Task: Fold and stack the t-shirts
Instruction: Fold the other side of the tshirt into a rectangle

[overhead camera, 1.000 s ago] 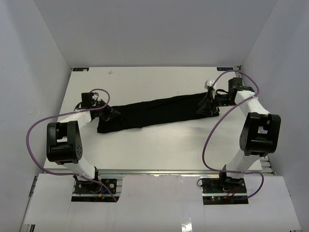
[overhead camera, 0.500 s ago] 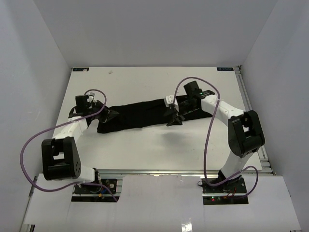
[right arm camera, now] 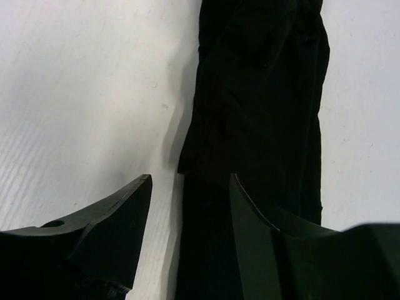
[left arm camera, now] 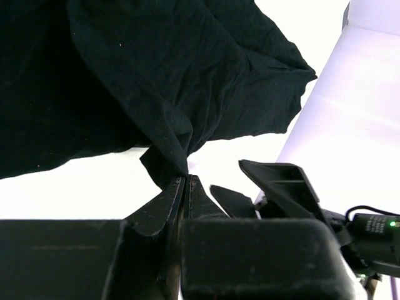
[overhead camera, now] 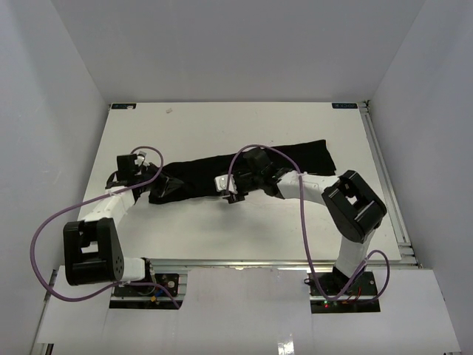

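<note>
The plain black short-sleeved t-shirt (overhead camera: 196,174) lies bunched into a long, rumpled strip across the middle of the white tabletop (overhead camera: 244,229), slanting from the near left towards the far right. The left hand (left arm camera: 185,178) is pinched tight on a small fold at the strip's left end, cloth caught between its closed fingers. The right hand (right arm camera: 190,181) sits low at the strip's near edge, about halfway along. Its fingers are spread apart, one over bare tabletop and the other over black cloth, gripping nothing.
</note>
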{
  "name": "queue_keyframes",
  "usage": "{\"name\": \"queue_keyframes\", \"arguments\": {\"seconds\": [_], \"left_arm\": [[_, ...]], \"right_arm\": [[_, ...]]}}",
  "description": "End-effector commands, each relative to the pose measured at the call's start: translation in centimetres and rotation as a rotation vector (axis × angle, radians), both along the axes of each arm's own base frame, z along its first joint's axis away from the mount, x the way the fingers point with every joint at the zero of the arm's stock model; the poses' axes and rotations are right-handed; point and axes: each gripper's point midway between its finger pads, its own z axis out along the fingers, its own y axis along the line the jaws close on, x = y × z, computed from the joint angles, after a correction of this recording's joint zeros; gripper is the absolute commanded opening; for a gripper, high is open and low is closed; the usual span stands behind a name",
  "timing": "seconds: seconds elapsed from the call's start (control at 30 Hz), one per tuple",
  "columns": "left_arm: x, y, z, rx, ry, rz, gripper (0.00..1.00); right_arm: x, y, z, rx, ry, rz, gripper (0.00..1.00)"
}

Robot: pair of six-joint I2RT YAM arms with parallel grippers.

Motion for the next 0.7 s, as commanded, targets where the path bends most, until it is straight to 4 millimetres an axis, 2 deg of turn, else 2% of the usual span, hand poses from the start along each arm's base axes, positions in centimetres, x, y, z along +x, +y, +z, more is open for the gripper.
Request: {"name": "queue_keyframes", "arguments": {"seconds": [0.0,0.13,0.43,0.67], "left_arm": [[-0.2,-0.1,1.3,-0.020,-0.038,-0.003,0.10],[-0.3,-0.2,1.2,-0.025,-0.037,-0.003,0.10],[-0.6,-0.3,1.1,-0.032,-0.031,0.000,0.10],[-0.5,-0.3,1.2,-0.037,-0.033,0.000,0.10]], "right_arm": [[1.2,2.3,0.7,0.050,-0.093,-0.035,0.59],[1.3,3.5,-1.1,0.020,-0.089,-0.039,0.56],[1.9,3.7,-3.3,-0.026,-0.091,-0.064,0.50],[2.9,3.8,-3.5,-0.027,-0.129,-0.108,0.43]]}}
